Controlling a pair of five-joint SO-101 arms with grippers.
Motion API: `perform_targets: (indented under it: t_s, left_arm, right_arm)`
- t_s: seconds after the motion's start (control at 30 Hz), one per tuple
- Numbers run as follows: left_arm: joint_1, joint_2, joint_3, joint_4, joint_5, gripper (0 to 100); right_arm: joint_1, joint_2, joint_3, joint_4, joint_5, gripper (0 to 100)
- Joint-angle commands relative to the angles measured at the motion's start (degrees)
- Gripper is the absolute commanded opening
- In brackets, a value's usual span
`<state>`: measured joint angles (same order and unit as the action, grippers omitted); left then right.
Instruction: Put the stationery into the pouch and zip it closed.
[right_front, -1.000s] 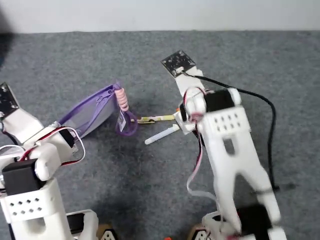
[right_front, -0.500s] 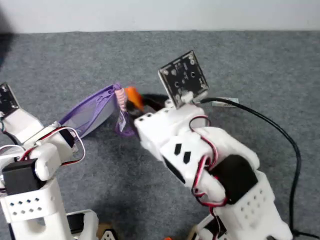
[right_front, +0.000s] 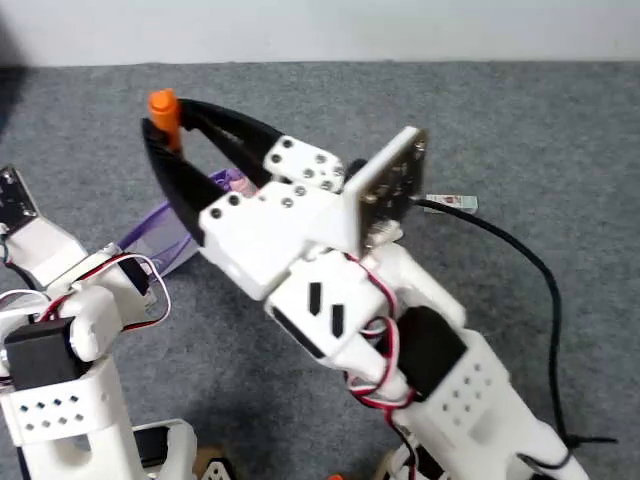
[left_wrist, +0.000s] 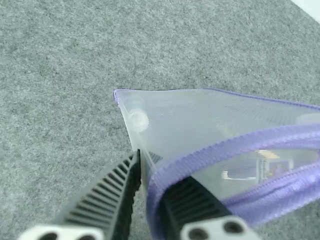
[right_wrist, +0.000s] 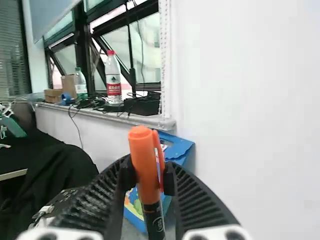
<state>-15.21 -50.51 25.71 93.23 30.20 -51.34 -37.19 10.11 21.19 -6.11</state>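
The clear pouch (right_front: 150, 238) with a purple zipper edge lies at the left on the grey table, partly hidden behind my raised right arm. My left gripper (left_wrist: 141, 162) is shut on the pouch's (left_wrist: 200, 125) corner edge, and the zipper mouth gapes open. In the high view this left gripper (right_front: 135, 262) sits at the pouch's near-left end. My right gripper (right_front: 163, 125) is lifted high above the pouch and is shut on an orange marker (right_front: 162, 103). In the right wrist view the marker (right_wrist: 146, 170) stands upright between the fingers (right_wrist: 107, 200), facing the room.
A small pale item (right_front: 450, 203) lies on the grey surface at the right, beside the black cable (right_front: 520, 262). The right arm's white body (right_front: 400, 330) covers the middle of the table. A white wall runs along the far edge.
My right arm rose from the table with the orange marker and swung up and left over the pouch. The left arm and pouch stayed still.
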Motion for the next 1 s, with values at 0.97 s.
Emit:
perform_targets:
  t_s: [0.97]
  left_arm:
    - [-0.53,0.88,0.04,-1.05,0.62,1]
  right_arm:
    - [1.89,2.59,3.96,9.89,0.53,18.6]
